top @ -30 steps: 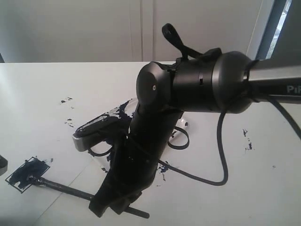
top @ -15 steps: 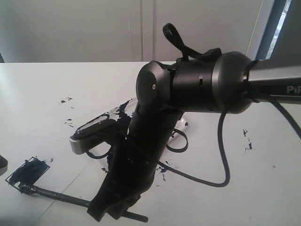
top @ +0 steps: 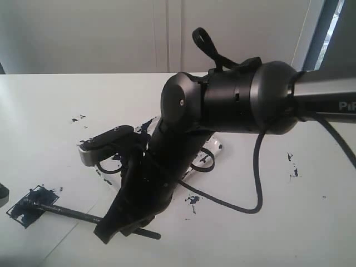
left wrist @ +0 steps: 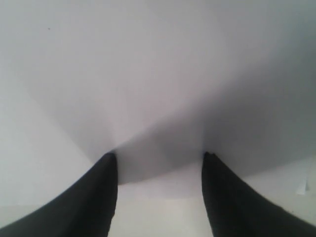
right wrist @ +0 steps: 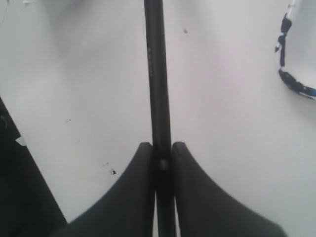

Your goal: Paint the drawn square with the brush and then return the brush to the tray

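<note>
The brush [top: 67, 212] is a long thin black stick that lies low over the white paper. Its dark tip rests on the drawn square [top: 25, 207] at the lower left, which is smeared blue-black. My right gripper [top: 108, 227] is shut on the brush's rear part. In the right wrist view the stick [right wrist: 157, 74] runs straight out from between the closed fingers [right wrist: 161, 145]. The arm hides most of the tray; a clear rim [top: 216, 147] shows behind it, and a paint-smeared edge [right wrist: 292, 81] shows in the wrist view. My left gripper [left wrist: 158, 155] is open over bare white surface.
Dark paint splatters dot the table at the back left [top: 78, 118], at the right [top: 292, 166] and beside the arm [top: 192, 199]. A black cable [top: 257, 183] loops down from the right arm. A window frame [top: 317, 33] stands at the back right.
The right arm has swung left, carrying the brush. The tip slid down towards the square's near edge, then back up into its smeared middle. The brush stays gripped.
</note>
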`<action>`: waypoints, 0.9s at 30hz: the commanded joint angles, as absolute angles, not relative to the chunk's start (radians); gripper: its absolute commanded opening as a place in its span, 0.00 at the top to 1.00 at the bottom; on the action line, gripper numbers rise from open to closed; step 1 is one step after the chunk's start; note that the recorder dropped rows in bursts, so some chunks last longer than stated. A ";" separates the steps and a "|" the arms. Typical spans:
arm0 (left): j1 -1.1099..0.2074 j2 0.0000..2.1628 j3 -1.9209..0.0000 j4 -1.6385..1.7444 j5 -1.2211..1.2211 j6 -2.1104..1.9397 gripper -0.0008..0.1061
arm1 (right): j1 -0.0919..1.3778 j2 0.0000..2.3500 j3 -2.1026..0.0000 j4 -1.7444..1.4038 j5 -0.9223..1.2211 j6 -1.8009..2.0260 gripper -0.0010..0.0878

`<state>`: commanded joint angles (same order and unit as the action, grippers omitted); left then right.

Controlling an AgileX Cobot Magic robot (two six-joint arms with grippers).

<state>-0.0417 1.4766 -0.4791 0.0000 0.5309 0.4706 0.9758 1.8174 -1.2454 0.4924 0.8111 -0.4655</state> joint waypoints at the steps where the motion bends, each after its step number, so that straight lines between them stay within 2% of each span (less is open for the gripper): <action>1: -0.042 1.477 -0.479 0.000 0.531 0.471 0.47 | 0.976 1.820 -1.245 0.489 0.817 -0.465 0.99; 16: -0.042 1.477 -0.479 0.000 0.531 0.471 0.47 | 0.984 1.829 -1.245 0.495 0.934 -0.479 0.99; 27: -0.042 1.477 -0.479 0.000 0.531 0.471 0.47 | 0.989 1.829 -1.245 0.496 0.914 -0.493 0.99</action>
<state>-0.0417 1.4766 -0.4791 0.0000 0.5309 0.4706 0.9886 1.8292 -1.2454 0.4964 0.9144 -0.4927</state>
